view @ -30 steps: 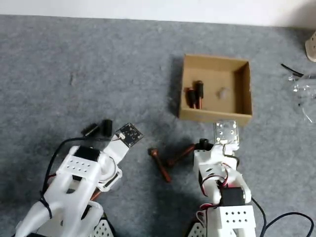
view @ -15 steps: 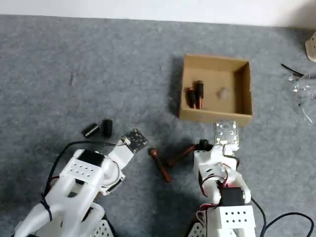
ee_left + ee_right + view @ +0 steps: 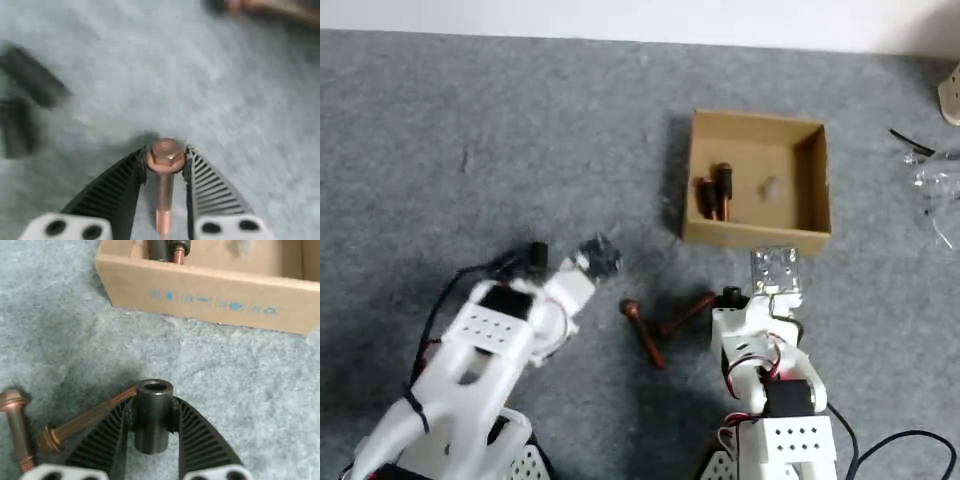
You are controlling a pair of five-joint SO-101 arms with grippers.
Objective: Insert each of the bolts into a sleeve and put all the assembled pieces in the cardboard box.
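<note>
My left gripper (image 3: 165, 157) is shut on a copper bolt (image 3: 164, 172), head outward, held just above the carpet. Two black sleeves (image 3: 32, 80) lie blurred a short way beyond it; from above one sleeve (image 3: 535, 255) shows beside the left gripper (image 3: 590, 262). My right gripper (image 3: 152, 407) is shut on an upright black sleeve (image 3: 151, 415), close to the cardboard box's (image 3: 200, 292) near wall. Two loose bolts (image 3: 645, 335) (image 3: 685, 312) lie apart, at an angle to each other, between the arms. The cardboard box (image 3: 810, 190) holds two assembled pieces (image 3: 713, 192).
Clear plastic bits and a black wire (image 3: 928, 170) lie at the right edge of the grey carpet. A pale object (image 3: 950, 95) sits at the far right. Open carpet stretches left of the box and behind it.
The left arm has moved its wrist forward toward the two sleeves, now partly covering them. The right arm has kept still with its sleeve.
</note>
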